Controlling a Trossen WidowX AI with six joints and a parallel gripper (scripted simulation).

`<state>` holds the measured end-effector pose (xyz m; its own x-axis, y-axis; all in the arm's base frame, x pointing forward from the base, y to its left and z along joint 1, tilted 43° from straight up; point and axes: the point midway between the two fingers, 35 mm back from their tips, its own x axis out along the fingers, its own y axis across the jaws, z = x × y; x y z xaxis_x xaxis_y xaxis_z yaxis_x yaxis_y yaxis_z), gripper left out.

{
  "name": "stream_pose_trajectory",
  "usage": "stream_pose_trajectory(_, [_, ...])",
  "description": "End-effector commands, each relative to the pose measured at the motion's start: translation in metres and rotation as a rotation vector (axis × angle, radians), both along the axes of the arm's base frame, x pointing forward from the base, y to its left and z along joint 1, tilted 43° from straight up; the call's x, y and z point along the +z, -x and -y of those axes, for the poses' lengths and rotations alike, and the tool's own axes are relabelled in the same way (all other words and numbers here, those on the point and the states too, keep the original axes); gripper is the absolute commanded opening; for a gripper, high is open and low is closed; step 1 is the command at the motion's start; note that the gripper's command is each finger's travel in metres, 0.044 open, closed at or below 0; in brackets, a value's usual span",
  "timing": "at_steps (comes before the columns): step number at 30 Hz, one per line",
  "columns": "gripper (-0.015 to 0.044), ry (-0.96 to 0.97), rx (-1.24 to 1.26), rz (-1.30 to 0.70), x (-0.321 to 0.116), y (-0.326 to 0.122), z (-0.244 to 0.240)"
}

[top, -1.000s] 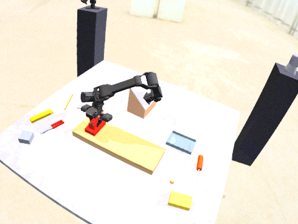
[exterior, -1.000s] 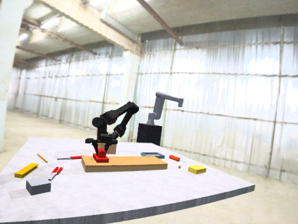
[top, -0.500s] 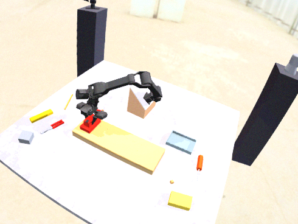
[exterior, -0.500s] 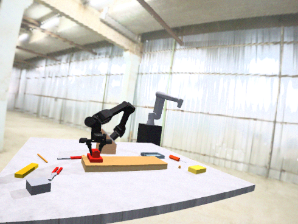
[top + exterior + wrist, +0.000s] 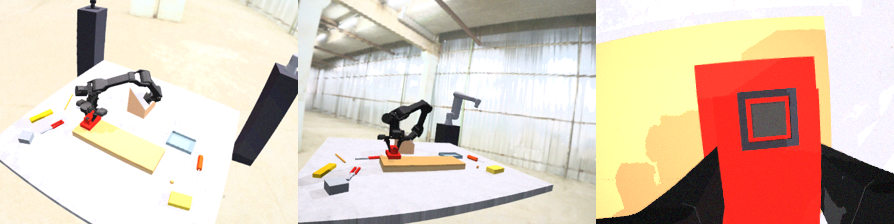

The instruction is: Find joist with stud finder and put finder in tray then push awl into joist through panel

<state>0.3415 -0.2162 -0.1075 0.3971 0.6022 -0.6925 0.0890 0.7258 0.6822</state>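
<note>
My gripper (image 5: 91, 117) (image 5: 393, 149) is shut on the red stud finder (image 5: 89, 122) (image 5: 394, 154) (image 5: 762, 163). It holds it flat on the left end of the tan floor panel (image 5: 128, 146) (image 5: 426, 162) (image 5: 649, 110), close to the panel's end edge. The square window on the stud finder shows grey in the wrist view. The blue-grey tray (image 5: 182, 134) (image 5: 450, 154) lies beyond the panel's right end. The awl (image 5: 199, 162) (image 5: 472, 157), with an orange handle, lies on the table to the right of the tray.
A tan wedge (image 5: 138, 105) (image 5: 405, 147) stands behind the panel. Red pliers (image 5: 53, 125) (image 5: 353, 171), a yellow bar (image 5: 41, 115) (image 5: 324, 170), a grey block (image 5: 26, 137) (image 5: 336, 185) and a pencil (image 5: 68, 101) (image 5: 340, 157) lie left. A yellow pad (image 5: 180, 200) (image 5: 494, 169) lies front right.
</note>
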Motion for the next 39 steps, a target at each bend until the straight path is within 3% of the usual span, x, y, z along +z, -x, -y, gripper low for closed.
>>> stream_pose_trajectory(1, [0.0,0.022,-0.007,0.014,0.017,0.001,0.022])
stream_pose_trajectory(10, [0.0,0.025,-0.005,0.013,0.053,0.011,0.053])
stream_pose_trajectory(17, [0.0,0.032,0.008,0.021,0.061,0.008,0.051])
stream_pose_trajectory(39, [0.0,0.165,0.285,0.208,0.17,-0.046,-0.059])
